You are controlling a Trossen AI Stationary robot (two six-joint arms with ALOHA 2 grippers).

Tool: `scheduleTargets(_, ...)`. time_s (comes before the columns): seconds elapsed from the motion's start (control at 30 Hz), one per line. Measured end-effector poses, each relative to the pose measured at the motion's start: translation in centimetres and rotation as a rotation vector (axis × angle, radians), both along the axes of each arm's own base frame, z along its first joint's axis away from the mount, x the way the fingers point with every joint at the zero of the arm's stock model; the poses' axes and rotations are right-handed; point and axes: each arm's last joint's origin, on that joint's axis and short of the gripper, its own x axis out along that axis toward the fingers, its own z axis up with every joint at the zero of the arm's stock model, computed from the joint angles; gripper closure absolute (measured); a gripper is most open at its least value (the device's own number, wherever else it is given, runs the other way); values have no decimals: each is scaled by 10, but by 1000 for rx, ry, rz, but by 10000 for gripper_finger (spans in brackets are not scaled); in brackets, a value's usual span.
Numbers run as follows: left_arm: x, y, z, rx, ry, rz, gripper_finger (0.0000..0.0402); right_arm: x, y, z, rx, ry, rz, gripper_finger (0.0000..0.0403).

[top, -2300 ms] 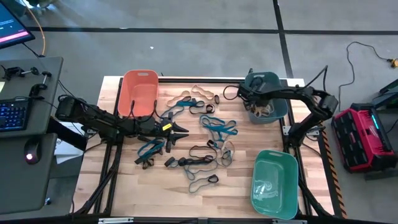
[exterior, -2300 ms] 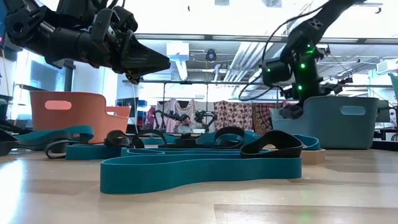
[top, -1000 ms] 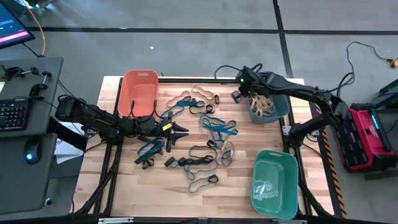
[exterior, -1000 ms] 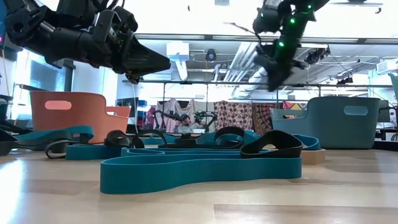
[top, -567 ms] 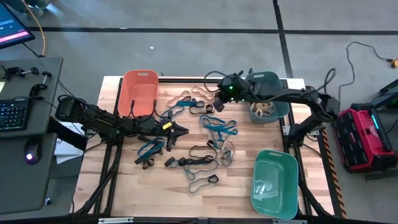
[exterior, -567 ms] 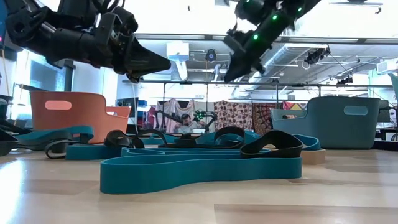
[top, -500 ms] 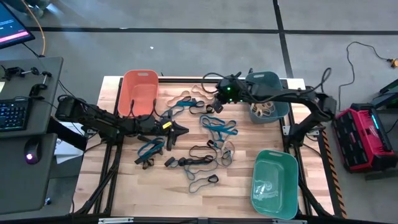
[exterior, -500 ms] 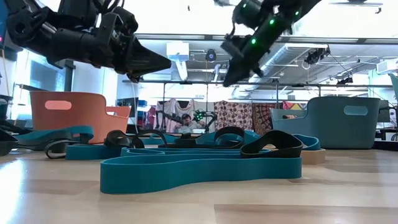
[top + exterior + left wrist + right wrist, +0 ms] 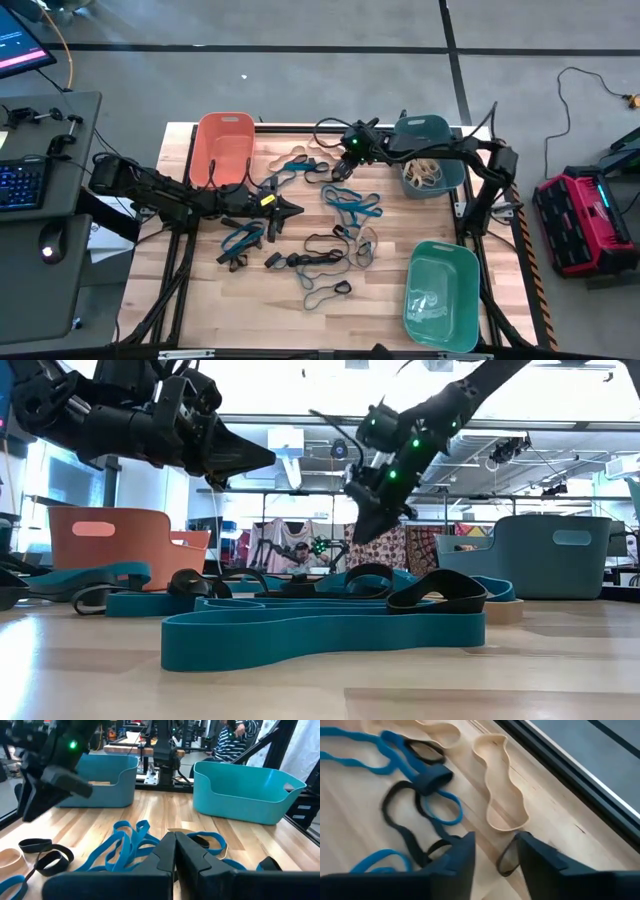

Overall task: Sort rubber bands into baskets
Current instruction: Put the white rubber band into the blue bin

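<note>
Over the far middle of the worktop (image 9: 200, 300) hovers the right hand (image 9: 338, 167), fingers parted and empty, above tan and black rubber bands (image 9: 330, 205) strewn between the orange basket (image 9: 222, 148), blue basket (image 9: 425, 150) and green basket (image 9: 441, 295). Left hand (image 9: 292, 210) pinched closed, empty, above the bands.

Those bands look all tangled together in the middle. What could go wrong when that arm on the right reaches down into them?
The right claw is open above the far end of the pile, where a tan band, black bands and blue bands lie close together or overlapping. It might pinch two colours at once, or drag a neighbour along. The left claw is shut over the same pile, so the arms could crowd each other.
</note>
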Motion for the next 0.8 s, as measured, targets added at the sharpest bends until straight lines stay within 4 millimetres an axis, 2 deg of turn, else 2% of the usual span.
scheduleTargets(0.17,0,0,0,-3,0,0,401,1,-10,-11,6,3,-19,204)
scheduleTargets(0.33,0,0,0,-3,0,0,401,6,-20,-18,5,-52,-18,167)
scheduleTargets(0.47,0,0,0,-3,1,0,401,8,-29,-22,-1,-97,-32,163)
scheduleTargets(0.8,0,0,0,-2,0,-1,401,-1,-50,-34,50,-105,-149,182)
